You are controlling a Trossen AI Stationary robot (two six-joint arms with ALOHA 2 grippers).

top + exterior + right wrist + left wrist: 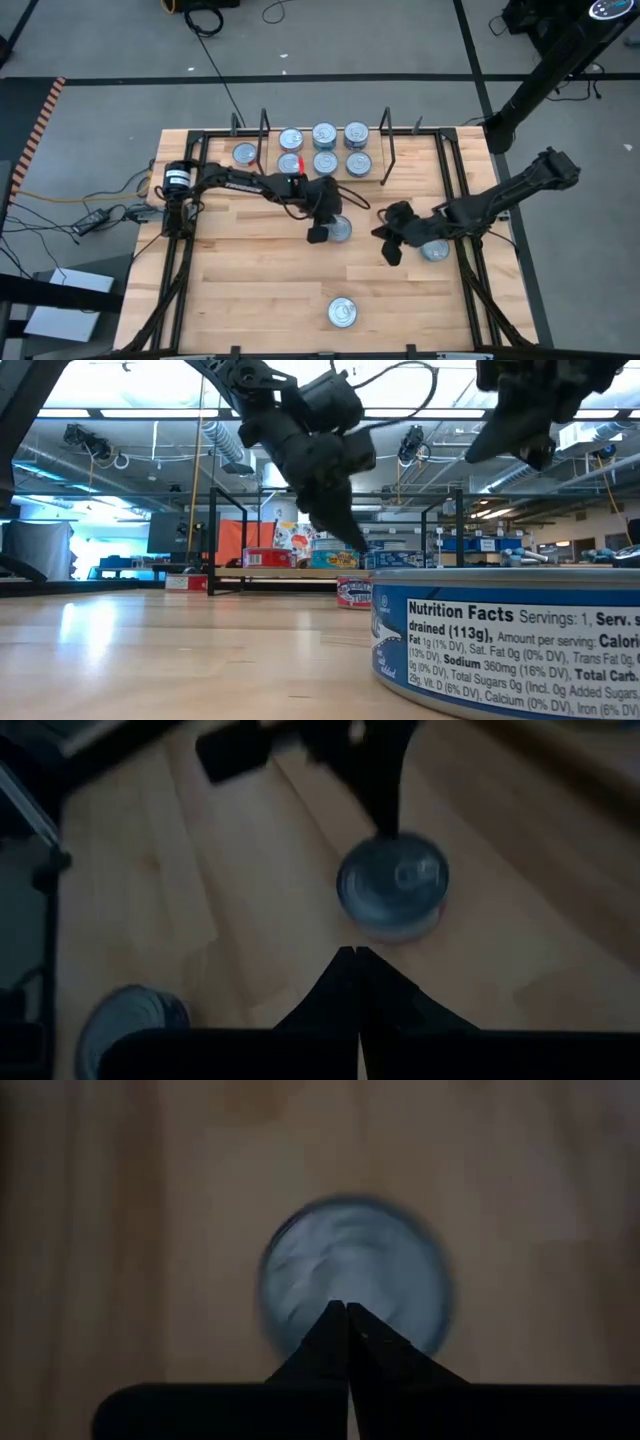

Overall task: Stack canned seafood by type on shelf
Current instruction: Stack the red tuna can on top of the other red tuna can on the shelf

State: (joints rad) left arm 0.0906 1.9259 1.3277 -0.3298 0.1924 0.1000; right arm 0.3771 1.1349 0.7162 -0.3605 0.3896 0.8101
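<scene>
Across the table's (250, 290) far edge we note the shelf (322, 178) carrying six tins (325, 163). Near the table's middle, the left gripper (318, 232), jaws together, hangs over a loose tin (341, 230). Toward the right edge, the right gripper (392, 248), jaws together, holds nothing beside another tin (435, 250). One tin (342, 312) sits by the near edge.

Nearest tin (510, 645) cut off, label half-legible
</scene>
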